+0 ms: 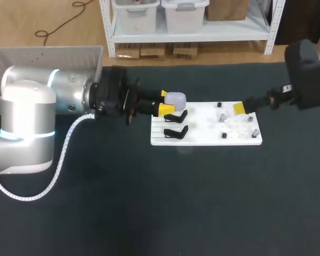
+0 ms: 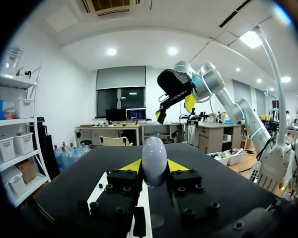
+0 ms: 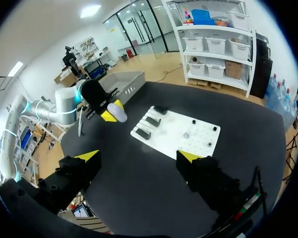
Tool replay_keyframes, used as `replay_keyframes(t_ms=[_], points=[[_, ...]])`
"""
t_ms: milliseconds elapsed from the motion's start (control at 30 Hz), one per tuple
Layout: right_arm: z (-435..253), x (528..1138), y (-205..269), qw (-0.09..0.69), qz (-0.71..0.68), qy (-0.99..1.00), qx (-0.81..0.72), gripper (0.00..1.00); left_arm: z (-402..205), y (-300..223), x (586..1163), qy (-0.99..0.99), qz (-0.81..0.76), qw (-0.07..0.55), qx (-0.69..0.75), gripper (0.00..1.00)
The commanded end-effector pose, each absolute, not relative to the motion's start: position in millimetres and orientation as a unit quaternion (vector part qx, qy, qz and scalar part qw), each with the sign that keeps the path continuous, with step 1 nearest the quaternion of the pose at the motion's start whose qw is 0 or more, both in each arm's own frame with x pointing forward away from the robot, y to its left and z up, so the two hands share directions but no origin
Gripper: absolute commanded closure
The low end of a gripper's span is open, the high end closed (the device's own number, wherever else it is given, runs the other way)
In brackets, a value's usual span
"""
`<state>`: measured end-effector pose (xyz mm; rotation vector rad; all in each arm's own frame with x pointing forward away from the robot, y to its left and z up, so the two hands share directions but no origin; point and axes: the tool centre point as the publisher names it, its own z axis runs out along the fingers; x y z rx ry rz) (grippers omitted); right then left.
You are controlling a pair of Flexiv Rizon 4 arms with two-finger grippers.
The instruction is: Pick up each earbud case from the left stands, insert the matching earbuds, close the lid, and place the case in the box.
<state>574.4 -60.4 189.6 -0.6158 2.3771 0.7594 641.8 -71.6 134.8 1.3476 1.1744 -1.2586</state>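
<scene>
One pale earbud case point(image 1: 175, 98) is held just above the left end of the white board point(image 1: 205, 140). It is clamped between the yellow tips of the left gripper point(image 1: 167, 102), which are closed against its two sides. The right gripper point(image 3: 139, 157) is spread wide with nothing in it and is poised over the board's right end.

The task is judged to be at an early stage. A case is lifted off its stand, but whether its lid is open cannot be told. No earbud is seen fitted, and no case is seen in the grey box point(image 1: 48, 52), well beyond the board's left end.

Counted:
- one case
- three black stands point(image 3: 152, 120) at the board's left end, all bare in the right wrist view
- about five small pieces point(image 1: 223, 118) at the board's right end, too small to be told as earbuds or pegs
- one box
</scene>
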Motion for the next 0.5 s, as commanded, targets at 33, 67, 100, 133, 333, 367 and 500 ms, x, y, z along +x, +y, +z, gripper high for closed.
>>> replay_keyframes(t_ms=[33, 67, 100, 133, 333, 367, 500], points=[[186, 577, -49, 0.277, 0.281, 0.89, -0.229, 0.0, 132, -70, 639, 0.478, -0.508, 0.466, 0.544, 1.0], [185, 576, -47, 0.276, 0.282, 0.89, -0.23, 0.0, 132, -69, 640, 0.478, -0.509, 0.467, 0.543, 1.0], [184, 576, -45, 0.274, 0.283, 0.89, -0.231, 0.0, 131, -69, 640, 0.478, -0.509, 0.467, 0.542, 1.0], [183, 576, -42, 0.272, 0.283, 0.89, -0.232, 0.0, 131, -68, 641, 0.479, -0.509, 0.468, 0.541, 1.0], [185, 575, -24, 0.265, 0.282, 0.889, -0.245, 0.0, 129, -68, 642, 0.479, -0.507, 0.472, 0.539, 1.0], [186, 575, -20, 0.262, 0.281, 0.889, -0.247, 0.0, 129, -68, 642, 0.479, -0.507, 0.472, 0.539, 1.0], [189, 578, -1, 0.257, 0.282, 0.889, -0.252, 0.0, 129, -68, 642, 0.479, -0.507, 0.472, 0.539, 1.0]])
